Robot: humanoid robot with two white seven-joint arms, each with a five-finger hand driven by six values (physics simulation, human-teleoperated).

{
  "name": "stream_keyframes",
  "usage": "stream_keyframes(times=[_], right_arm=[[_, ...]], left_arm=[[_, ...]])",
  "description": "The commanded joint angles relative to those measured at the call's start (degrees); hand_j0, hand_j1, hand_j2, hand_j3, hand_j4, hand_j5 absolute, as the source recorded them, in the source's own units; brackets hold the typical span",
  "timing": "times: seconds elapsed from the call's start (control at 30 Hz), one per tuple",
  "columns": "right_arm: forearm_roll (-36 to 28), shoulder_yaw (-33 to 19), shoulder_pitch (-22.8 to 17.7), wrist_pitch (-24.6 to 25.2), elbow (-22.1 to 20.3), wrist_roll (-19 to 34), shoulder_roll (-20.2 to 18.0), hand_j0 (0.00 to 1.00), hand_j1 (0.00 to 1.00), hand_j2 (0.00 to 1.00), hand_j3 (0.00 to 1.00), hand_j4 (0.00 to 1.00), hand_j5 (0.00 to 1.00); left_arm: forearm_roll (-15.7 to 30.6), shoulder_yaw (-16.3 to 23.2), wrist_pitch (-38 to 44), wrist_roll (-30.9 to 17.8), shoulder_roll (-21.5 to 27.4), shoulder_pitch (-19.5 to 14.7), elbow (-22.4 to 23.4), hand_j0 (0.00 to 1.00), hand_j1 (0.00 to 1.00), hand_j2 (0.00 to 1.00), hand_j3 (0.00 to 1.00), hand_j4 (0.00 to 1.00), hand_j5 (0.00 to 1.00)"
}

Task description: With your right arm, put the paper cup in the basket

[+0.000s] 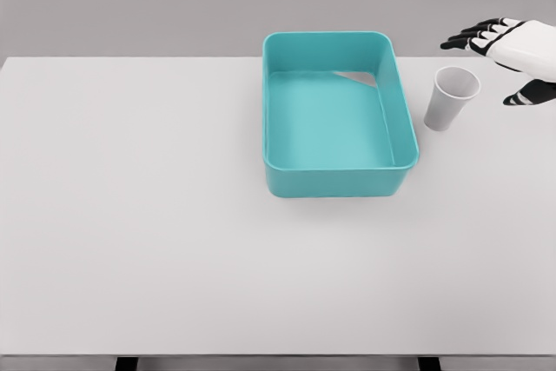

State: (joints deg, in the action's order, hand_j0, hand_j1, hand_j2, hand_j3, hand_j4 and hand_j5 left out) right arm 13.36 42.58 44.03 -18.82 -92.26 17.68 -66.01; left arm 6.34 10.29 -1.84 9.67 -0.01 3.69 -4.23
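A white paper cup [450, 97] stands upright on the table, just right of the teal basket [337, 182]. The basket is a rectangular tub with nothing in it, at the table's far middle. My right hand [502, 62] comes in from the right edge, a little right of and above the cup. Its black fingers are spread, the thumb held apart below them, and they hold nothing. A small gap separates the hand from the cup. The left arm does not show.
The white table [139, 215] spans the whole view, with its far edge just behind the basket and its near edge at the bottom. A grey wall lies behind.
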Motion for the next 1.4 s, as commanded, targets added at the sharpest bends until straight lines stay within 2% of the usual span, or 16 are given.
stream_keyframes(times=[0.0, 0.17, 0.2, 0.23, 0.33, 0.4, 0.43, 0.5, 0.53, 0.57, 0.63, 0.93, 1.03, 1.2, 1.27, 1.37], right_arm=[[-0.18, -0.04, 0.00, -0.51, -0.02, 0.42, 0.00, 1.00, 1.00, 1.00, 1.00, 1.00, 1.00], [-0.44, -0.13, -0.09, 0.28, -1.43, 0.51, 0.53, 1.00, 1.00, 1.00, 1.00, 1.00, 1.00], [-4.65, -0.04, 0.00, 0.19, -0.20, 0.86, 0.27, 1.00, 1.00, 1.00, 1.00, 1.00, 1.00], [-8.43, -0.04, -0.09, -0.07, 1.55, 2.17, 0.00, 1.00, 1.00, 1.00, 1.00, 1.00, 1.00], [-19.86, -0.30, -0.09, -0.69, 8.67, 12.55, 0.00, 1.00, 1.00, 1.00, 1.00, 1.00, 1.00], [-25.39, -0.39, -0.09, -0.25, 12.54, 13.69, 0.09, 1.00, 1.00, 1.00, 1.00, 1.00, 1.00], [-29.96, -0.22, -0.35, 0.45, 13.07, 13.69, 0.09, 1.00, 1.00, 1.00, 1.00, 1.00, 1.00], [-32.61, 0.22, -0.53, 4.39, 14.12, 13.87, 0.61, 1.00, 1.00, 1.00, 1.00, 1.00, 1.00], [-33.22, 0.40, -0.53, 5.20, 16.14, 16.85, 1.49, 1.00, 1.00, 1.00, 1.00, 1.00, 1.00], [-34.10, 0.23, -0.53, 5.11, 18.43, 17.32, 3.51, 1.00, 1.00, 1.00, 1.00, 1.00, 1.00], [-38.06, 0.23, -0.18, 2.48, 26.16, 17.32, 6.77, 1.00, 1.00, 1.00, 1.00, 1.00, 1.00], [-38.23, -2.06, 0.09, 0.19, 38.30, 17.32, 13.45, 1.00, 1.00, 1.00, 1.00, 1.00, 1.00], [-38.15, -2.15, 0.09, 0.19, 39.61, 17.32, 14.33, 1.00, 1.00, 1.00, 1.00, 1.00, 1.00], [-38.23, -2.59, 1.14, -1.74, 44.98, 17.32, 17.58, 1.00, 1.00, 1.00, 1.00, 1.00, 1.00], [-38.23, -4.61, 1.14, -2.09, 47.61, 17.32, 19.60, 1.00, 1.00, 1.00, 1.00, 1.00, 1.00], [-38.15, -4.78, 1.05, -2.89, 48.23, 17.32, 19.87, 1.00, 1.00, 1.00, 1.00, 1.00, 1.00]], left_arm=[[-0.01, -0.01, 0.00, 0.00, 0.01, 0.00, 0.01, 1.00, 1.00, 1.00, 1.00, 1.00, 1.00], [-0.01, -0.01, 0.00, 0.00, 0.01, 0.00, 0.01, 1.00, 1.00, 1.00, 1.00, 1.00, 1.00], [-0.01, -0.01, 0.00, 0.00, 0.01, 0.00, 0.01, 1.00, 1.00, 1.00, 1.00, 1.00, 1.00], [-0.01, -0.01, 0.00, 0.00, 0.01, 0.00, 0.01, 1.00, 1.00, 1.00, 1.00, 1.00, 1.00], [-0.01, -0.01, 0.00, 0.00, 0.01, 0.00, 0.01, 1.00, 1.00, 1.00, 1.00, 1.00, 1.00], [-0.01, -0.01, 0.00, 0.00, 0.01, 0.00, 0.01, 1.00, 1.00, 1.00, 1.00, 1.00, 1.00], [-0.01, -0.01, 0.00, 0.00, 0.01, 0.00, 0.01, 1.00, 1.00, 1.00, 1.00, 1.00, 1.00], [-0.01, -0.01, 0.00, 0.00, 0.01, 0.00, 0.01, 1.00, 1.00, 1.00, 1.00, 1.00, 1.00], [-0.01, -0.01, 0.00, 0.00, 0.01, 0.00, 0.01, 1.00, 1.00, 1.00, 1.00, 1.00, 1.00], [-0.01, -0.01, 0.00, 0.00, 0.01, 0.00, 0.01, 1.00, 1.00, 1.00, 1.00, 1.00, 1.00], [-0.01, -0.01, 0.00, 0.00, 0.01, 0.00, 0.01, 1.00, 1.00, 1.00, 1.00, 1.00, 1.00], [-0.01, -0.01, 0.00, 0.00, 0.01, 0.00, 0.01, 1.00, 1.00, 1.00, 1.00, 1.00, 1.00], [-0.01, -0.01, 0.00, 0.00, 0.01, 0.00, 0.01, 1.00, 1.00, 1.00, 1.00, 1.00, 1.00], [-0.01, -0.01, 0.00, 0.00, 0.01, 0.00, 0.01, 1.00, 1.00, 1.00, 1.00, 1.00, 1.00], [-0.01, -0.01, 0.00, 0.00, 0.01, 0.00, 0.01, 1.00, 1.00, 1.00, 1.00, 1.00, 1.00], [-0.01, -0.01, 0.00, 0.00, 0.01, 0.00, 0.01, 1.00, 1.00, 1.00, 1.00, 1.00, 1.00]])
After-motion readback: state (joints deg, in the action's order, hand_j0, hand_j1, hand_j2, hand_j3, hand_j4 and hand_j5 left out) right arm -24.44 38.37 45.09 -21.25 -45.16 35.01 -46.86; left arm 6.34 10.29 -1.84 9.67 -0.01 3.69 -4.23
